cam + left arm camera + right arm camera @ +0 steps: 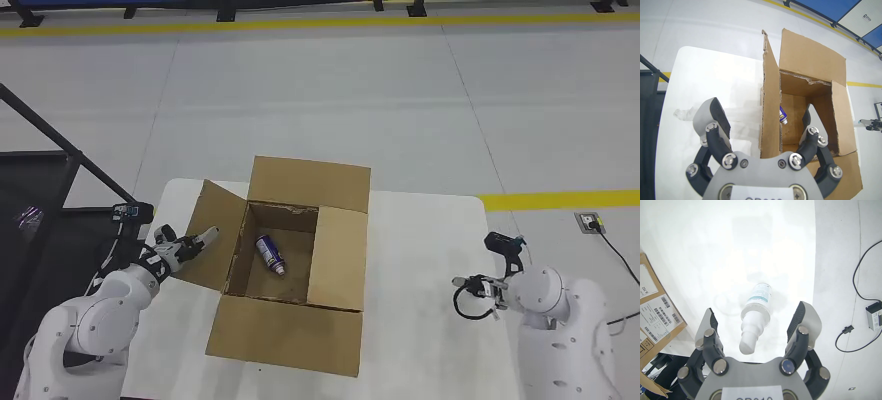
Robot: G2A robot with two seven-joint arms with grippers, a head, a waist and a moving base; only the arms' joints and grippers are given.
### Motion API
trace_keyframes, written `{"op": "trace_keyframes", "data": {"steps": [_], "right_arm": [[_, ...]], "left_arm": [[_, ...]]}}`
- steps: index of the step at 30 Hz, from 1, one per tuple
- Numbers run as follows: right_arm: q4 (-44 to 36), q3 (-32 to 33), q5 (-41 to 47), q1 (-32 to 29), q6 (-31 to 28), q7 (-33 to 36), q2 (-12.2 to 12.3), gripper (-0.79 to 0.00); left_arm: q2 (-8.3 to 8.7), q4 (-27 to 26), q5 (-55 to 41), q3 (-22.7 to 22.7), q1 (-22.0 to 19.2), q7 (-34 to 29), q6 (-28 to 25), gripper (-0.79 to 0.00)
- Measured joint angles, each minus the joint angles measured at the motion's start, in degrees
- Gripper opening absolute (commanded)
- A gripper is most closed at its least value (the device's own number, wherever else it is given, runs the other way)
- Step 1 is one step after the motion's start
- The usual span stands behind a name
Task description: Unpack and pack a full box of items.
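Observation:
An open cardboard box [290, 330] stands mid-table with its flaps spread. Inside lies a blue spray can [270, 254], whose white tip [783, 115] peeks past a flap. My left gripper [192, 245] hovers open beside the box's left flap [770, 106], one finger [719, 117] over the table and the other finger [810, 121] over the flap. My right gripper [753, 321] is open at the table's right side [472, 296], straddling a clear bottle [761, 298] with a white spray cap that stands on the table; neither pad touches it.
The white table [420, 250] has free room right of the box. A crumpled clear plastic item [684, 114] lies left of the box. A black rack [40, 200] borders the table's left edge. A floor socket [588, 222] with cable sits beyond the right edge.

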Motion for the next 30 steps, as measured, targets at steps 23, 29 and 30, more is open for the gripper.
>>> {"op": "trace_keyframes", "data": {"steps": [23,29,30], "right_arm": [[-30.5,-24.4,-16.8,1.6,9.9,-1.4,-0.5,-0.785],[-23.0,-40.3,-17.3,10.6,10.6,-3.4,-2.6,-0.785],[-20.7,-42.2,-16.9,12.2,10.7,-3.6,-3.1,-0.785]], "left_arm": [[-0.02,0.5,-1.1,-0.8,1.2,2.1,-0.2,0.000],[0.09,2.4,-3.5,-3.7,1.4,3.7,2.3,0.000],[0.11,2.5,-4.2,-4.3,1.5,4.1,2.2,0.000]]}}
